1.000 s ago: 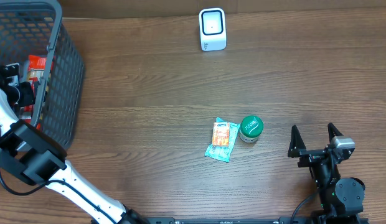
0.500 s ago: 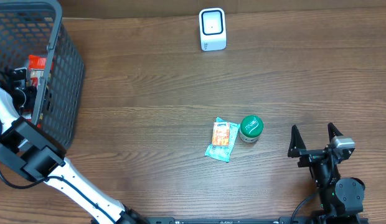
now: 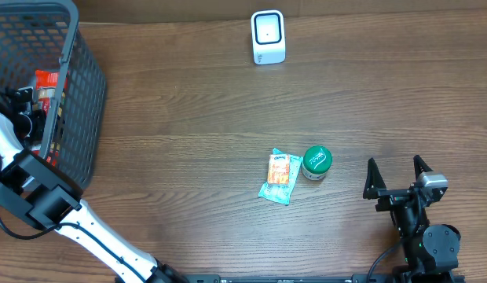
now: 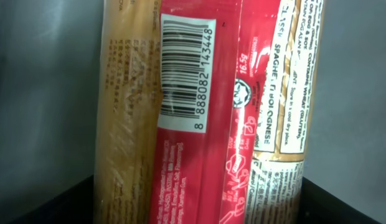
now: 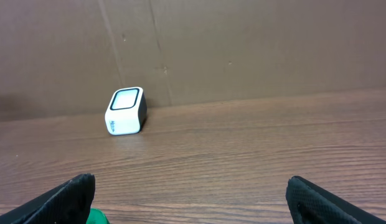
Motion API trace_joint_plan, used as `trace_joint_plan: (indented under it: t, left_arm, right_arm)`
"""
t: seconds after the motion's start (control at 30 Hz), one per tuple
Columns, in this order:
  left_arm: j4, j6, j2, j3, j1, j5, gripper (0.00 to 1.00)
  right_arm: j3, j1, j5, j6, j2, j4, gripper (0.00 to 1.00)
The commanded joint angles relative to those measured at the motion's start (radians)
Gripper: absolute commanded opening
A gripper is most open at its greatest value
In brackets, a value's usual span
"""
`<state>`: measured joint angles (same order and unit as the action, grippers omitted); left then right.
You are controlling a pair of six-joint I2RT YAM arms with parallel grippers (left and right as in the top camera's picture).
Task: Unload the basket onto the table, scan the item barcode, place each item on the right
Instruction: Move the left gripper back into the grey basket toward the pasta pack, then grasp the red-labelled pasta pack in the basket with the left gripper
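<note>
A long red and clear spaghetti pack (image 4: 199, 124) fills the left wrist view, its white barcode (image 4: 185, 71) facing the camera. My left gripper (image 4: 196, 208) straddles the pack inside the basket. One dark finger (image 4: 56, 205) shows at each lower corner, and whether they press the pack is unclear. From overhead the left gripper (image 3: 27, 110) sits at the basket's inner wall beside the red pack (image 3: 49, 81). The white scanner (image 3: 268, 37) stands at the far middle of the table. My right gripper (image 3: 396, 174) rests open and empty at the near right.
The dark mesh basket (image 3: 78, 102) stands at the far left. A green-lidded jar (image 3: 316, 161) and a teal and orange snack packet (image 3: 280, 176) lie mid-table, left of the right gripper. The scanner (image 5: 126, 111) also shows in the right wrist view, against a cardboard wall.
The left gripper has shifted slightly deeper into the basket toward the red pack. The right arm and the table items have not moved.
</note>
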<state>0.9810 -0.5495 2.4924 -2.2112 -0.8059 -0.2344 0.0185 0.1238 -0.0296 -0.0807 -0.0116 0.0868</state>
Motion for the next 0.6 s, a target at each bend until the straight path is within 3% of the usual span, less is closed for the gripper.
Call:
trace_joint_plan:
  t: [0.0,0.17,0.27,0.57]
  left_arm:
    - [0.036,0.037,0.07,0.024,0.008,-0.047,0.76]
    - [0.036,0.033,0.07,0.024,0.008,-0.047,0.42]
    - [0.046,0.044,0.055,0.014,0.009,-0.048,0.29]
    - [0.062,0.193,-0.219,-0.133,0.022,-0.158,0.18]
  right_arm:
    - [-0.011,-0.003,0.002,0.003,0.009,-0.005,1.0]
    - [-0.011,-0.003,0.002,0.003,0.009,-0.005,1.0]
    - [-0.011,-0.003,0.002,0.003,0.009,-0.005,1.0]
    - [-0.011,-0.003,0.002,0.003,0.009,-0.005,1.0]
